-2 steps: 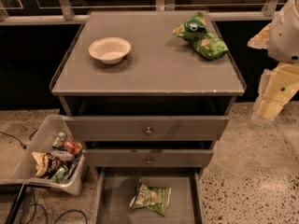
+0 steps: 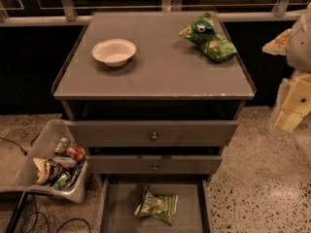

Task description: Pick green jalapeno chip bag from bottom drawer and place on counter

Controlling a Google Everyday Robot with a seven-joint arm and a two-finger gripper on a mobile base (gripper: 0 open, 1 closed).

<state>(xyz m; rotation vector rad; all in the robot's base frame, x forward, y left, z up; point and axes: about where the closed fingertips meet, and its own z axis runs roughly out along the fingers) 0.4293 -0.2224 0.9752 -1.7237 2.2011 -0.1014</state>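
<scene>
The green jalapeno chip bag (image 2: 158, 207), pale olive-green with white lettering, lies flat in the open bottom drawer (image 2: 108, 208) at the foot of the cabinet. The counter (image 2: 160, 74) is the grey cabinet top above it. My arm's cream-coloured parts with the gripper (image 2: 294, 103) are at the right edge of the view, beside the cabinet at counter height. It is well away from the bag and holds nothing that I can see.
A white bowl (image 2: 114, 51) sits on the counter's left side and a brighter green bag (image 2: 209, 38) at its back right. Two taller drawers with knobs (image 2: 154, 136) stand slightly open. A bin of snacks (image 2: 53, 166) and cables (image 2: 29, 217) lie on the floor at the left.
</scene>
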